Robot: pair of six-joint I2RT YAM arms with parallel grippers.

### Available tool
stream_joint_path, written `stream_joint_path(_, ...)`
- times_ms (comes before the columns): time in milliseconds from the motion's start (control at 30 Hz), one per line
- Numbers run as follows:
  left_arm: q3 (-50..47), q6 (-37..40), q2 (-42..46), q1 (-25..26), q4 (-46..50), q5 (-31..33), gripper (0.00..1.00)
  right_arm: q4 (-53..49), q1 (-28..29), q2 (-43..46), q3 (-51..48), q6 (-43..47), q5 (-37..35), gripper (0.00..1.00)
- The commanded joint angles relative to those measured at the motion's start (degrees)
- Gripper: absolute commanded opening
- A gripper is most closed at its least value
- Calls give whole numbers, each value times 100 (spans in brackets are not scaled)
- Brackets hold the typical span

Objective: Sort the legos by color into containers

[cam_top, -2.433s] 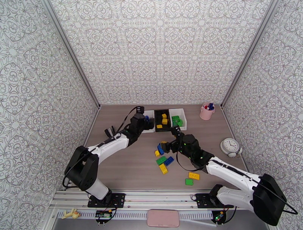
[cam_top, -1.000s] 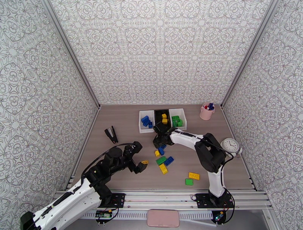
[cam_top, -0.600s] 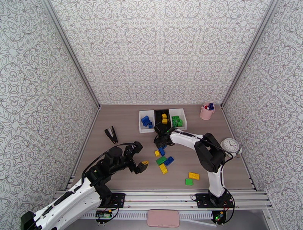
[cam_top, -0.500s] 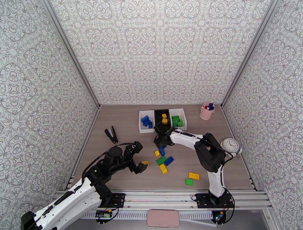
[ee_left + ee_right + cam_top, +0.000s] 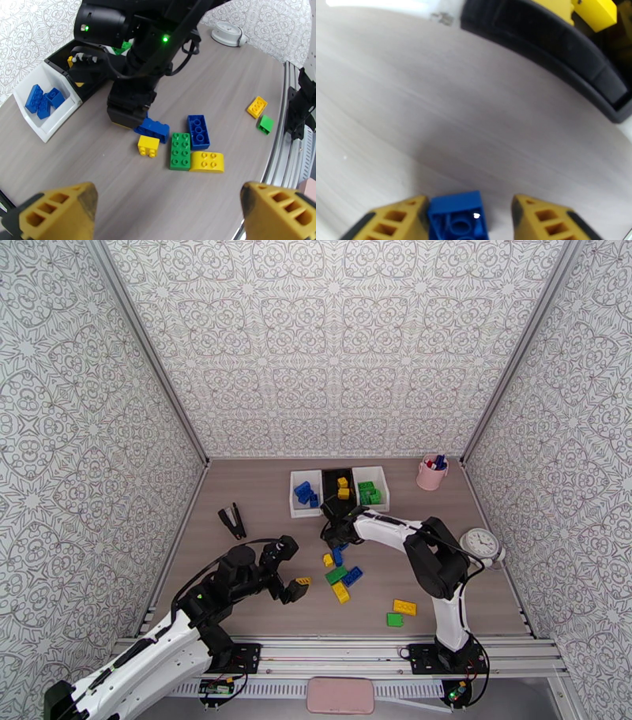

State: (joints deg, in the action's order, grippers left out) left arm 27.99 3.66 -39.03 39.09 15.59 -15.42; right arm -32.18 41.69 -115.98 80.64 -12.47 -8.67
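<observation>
Three containers stand side by side at the back: a white bin [image 5: 293, 504] with blue legos [image 5: 304, 493], a black bin [image 5: 325, 483] with yellow ones [image 5: 343, 489], and a white bin [image 5: 385, 486] with green ones [image 5: 368, 493]. Loose bricks lie mid-table: blue [image 5: 338, 555], small yellow [image 5: 327, 560], green [image 5: 336, 575], blue [image 5: 352, 576], yellow [image 5: 340, 592]. My right gripper [image 5: 470, 219] is open and low, straddling the first blue brick [image 5: 458, 219], whose left side touches one finger. My left gripper [image 5: 168, 213] hangs open and empty, nearer than the pile.
A yellow brick [image 5: 404, 607] and a green brick [image 5: 394, 620] lie apart near the front right. A black stapler [image 5: 231, 520] sits at the left, a pink pen cup [image 5: 431, 473] at the back right, a white clock [image 5: 480, 545] by the right wall.
Since the earliest frame the left arm has pulled back from the bins to the near left, and the right arm has swung its gripper down onto the blue brick. In the last second almost nothing moved.
</observation>
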Motion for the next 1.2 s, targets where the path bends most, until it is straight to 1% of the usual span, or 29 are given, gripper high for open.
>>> stream_joint_path(0,7,38,17,-60,-140,-127,100,-104,-18,-159,-21,-19,14,53)
stream_joint_path(33,8,38,16,-64,-144,-128,100,-95,-21,-155,-33,-14,27,50)
stream_joint_path(67,10,38,10,-68,-149,-139,100,-87,-29,-151,-40,-19,46,49)
stream_joint_path(267,6,23,11,-103,-154,-172,100,-145,-104,-231,28,-19,80,51)
stream_joint_path(500,9,27,17,-130,-158,-206,100,-421,-177,-368,348,25,153,51)
stream_joint_path(633,9,37,26,-147,-152,-217,100,-769,-214,-520,652,65,234,55)
stream_joint_path(733,12,36,26,-174,-153,-233,100,-954,-210,-548,772,74,252,60)
stream_joint_path(867,-4,27,21,-207,-172,-258,100,-1215,-214,-557,872,18,221,60)
stream_joint_path(1033,-13,11,8,-262,-208,-337,100,-1419,-217,-548,936,12,199,56)
stream_joint_path(1133,-2,-4,-13,-313,-216,-418,100,-1422,-214,-542,968,-2,141,47)
stream_joint_path(1167,-4,-10,-13,-330,-217,-444,100,-1417,-214,-548,998,8,152,47)
